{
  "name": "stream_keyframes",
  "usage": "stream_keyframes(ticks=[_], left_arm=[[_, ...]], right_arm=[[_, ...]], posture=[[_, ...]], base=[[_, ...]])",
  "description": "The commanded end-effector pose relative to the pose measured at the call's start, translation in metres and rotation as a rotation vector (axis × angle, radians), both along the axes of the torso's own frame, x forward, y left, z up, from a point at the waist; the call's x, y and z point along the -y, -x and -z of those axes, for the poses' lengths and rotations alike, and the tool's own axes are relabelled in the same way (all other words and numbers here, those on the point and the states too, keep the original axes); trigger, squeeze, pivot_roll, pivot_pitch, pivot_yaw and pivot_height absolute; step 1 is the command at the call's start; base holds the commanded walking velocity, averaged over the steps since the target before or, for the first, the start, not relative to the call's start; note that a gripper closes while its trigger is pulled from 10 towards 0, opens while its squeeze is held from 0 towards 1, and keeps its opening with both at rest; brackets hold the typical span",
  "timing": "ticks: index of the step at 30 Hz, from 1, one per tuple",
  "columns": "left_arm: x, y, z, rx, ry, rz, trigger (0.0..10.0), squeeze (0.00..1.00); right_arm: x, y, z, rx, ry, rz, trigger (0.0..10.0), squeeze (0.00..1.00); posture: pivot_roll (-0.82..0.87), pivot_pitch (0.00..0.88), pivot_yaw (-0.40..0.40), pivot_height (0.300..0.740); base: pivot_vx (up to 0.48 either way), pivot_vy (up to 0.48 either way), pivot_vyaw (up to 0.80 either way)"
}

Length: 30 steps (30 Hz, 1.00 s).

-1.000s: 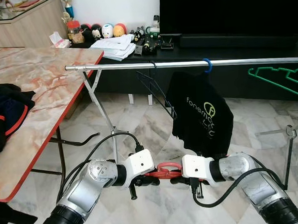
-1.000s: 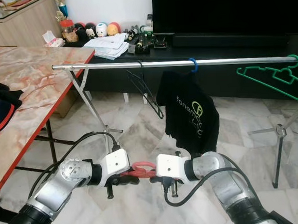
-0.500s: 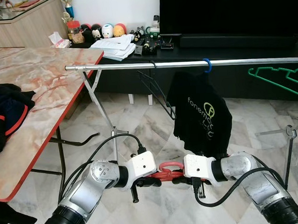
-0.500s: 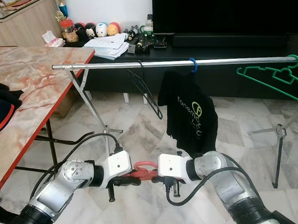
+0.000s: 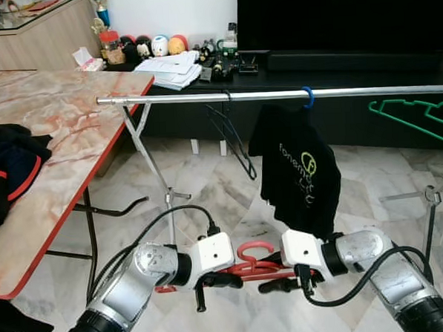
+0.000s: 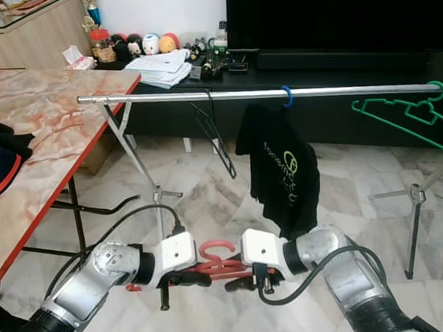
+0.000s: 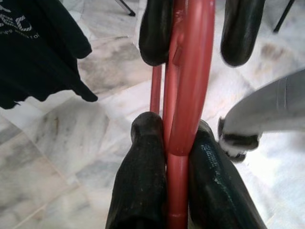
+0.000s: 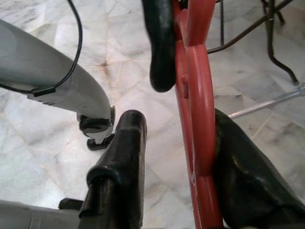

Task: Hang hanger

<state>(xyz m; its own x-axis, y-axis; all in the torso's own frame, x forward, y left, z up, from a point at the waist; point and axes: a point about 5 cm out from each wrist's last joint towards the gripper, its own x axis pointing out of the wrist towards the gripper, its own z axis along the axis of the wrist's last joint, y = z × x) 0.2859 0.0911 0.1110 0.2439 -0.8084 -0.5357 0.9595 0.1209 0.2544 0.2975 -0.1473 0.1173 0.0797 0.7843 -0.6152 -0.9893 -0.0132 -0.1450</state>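
Red hanger (image 5: 250, 263): we see it low down in front of us, btwn the two grippers, above the marble floor (image 5: 208, 189). Hook points up.

Left gripper (image 7: 167, 157): fingers pressed together on the red hanger's bar, one on each side. Wrist view shows them touching it.

Right gripper (image 8: 178, 157): one finger (image 8: 238, 176) rests vs. the red hanger. The other finger (image 8: 121, 162) stands apart from it, w/ a gap. So the fingers look spread, we think, but the close view is hard to read.

Rail (image 5: 277, 95): a long silver bar, up higher and further away than the red hanger. The red hanger is well apart from it.

On the rail: a black hanger (image 5: 235, 135) w/ no clothes, then a black shirt (image 5: 296, 169) on a blue hook (image 5: 308, 96), then a green hanger (image 5: 416, 118) at our right.

Table (image 5: 56, 130): on our left, marble-look top w/ a red edge. Dark clothes (image 5: 6, 170) lie on it.

Far back: a big black TV (image 5: 340, 15) on a low dark stand, w/ papers (image 5: 168, 68) and small toys (image 5: 152, 45) beside it.
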Motion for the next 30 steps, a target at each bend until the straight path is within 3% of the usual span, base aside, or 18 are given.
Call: stream_keyframes(ticks=[1, 18, 23, 27, 28, 29, 30], left_arm=[[-0.017, -0.008, 0.002, 0.031, -0.074, -0.071, 0.0, 0.0], [-0.032, -0.004, 0.007, 0.025, -0.155, -0.063, 0.0, 0.0], [-0.043, -0.005, 0.013, 0.026, -0.199, -0.096, 0.0, 0.0], [-0.06, -0.003, 0.021, -0.006, -0.238, -0.146, 0.0, 0.0], [-0.065, -0.004, 0.025, -0.026, -0.217, -0.194, 0.0, 0.0], [-0.065, -0.004, 0.025, -0.026, -0.217, -0.194, 0.0, 0.0], [-0.068, -0.005, 0.027, -0.035, -0.2, -0.232, 2.9, 0.0]], right_arm=[[0.0, 0.005, 0.006, -0.04, 0.024, -0.041, 10.0, 1.0], [-0.005, -0.006, 0.002, -0.017, 0.058, -0.06, 10.0, 1.0], [0.002, -0.006, 0.004, -0.016, 0.098, -0.053, 10.0, 1.0], [0.008, -0.013, 0.012, 0.024, 0.131, 0.031, 10.0, 1.0], [0.011, -0.02, 0.019, 0.059, 0.14, 0.12, 10.0, 0.0], [0.011, -0.02, 0.019, 0.059, 0.14, 0.12, 10.0, 0.0], [0.015, -0.024, 0.023, 0.065, 0.133, 0.191, 10.0, 0.0]], posture=[[-0.02, 0.077, 0.068, 0.74], [-0.02, 0.081, 0.067, 0.74], [-0.01, 0.09, 0.062, 0.74], [-0.01, 0.092, 0.061, 0.74], [-0.02, 0.096, 0.061, 0.74], [-0.02, 0.096, 0.061, 0.74], [-0.02, 0.096, 0.058, 0.74]], base=[[0.0, 0.0, 0.0], [0.0, 0.0, 0.0], [0.0, 0.0, 0.0], [0.0, 0.0, 0.0], [0.0, 0.0, 0.0], [0.0, 0.0, 0.0], [0.0, 0.0, 0.0]])
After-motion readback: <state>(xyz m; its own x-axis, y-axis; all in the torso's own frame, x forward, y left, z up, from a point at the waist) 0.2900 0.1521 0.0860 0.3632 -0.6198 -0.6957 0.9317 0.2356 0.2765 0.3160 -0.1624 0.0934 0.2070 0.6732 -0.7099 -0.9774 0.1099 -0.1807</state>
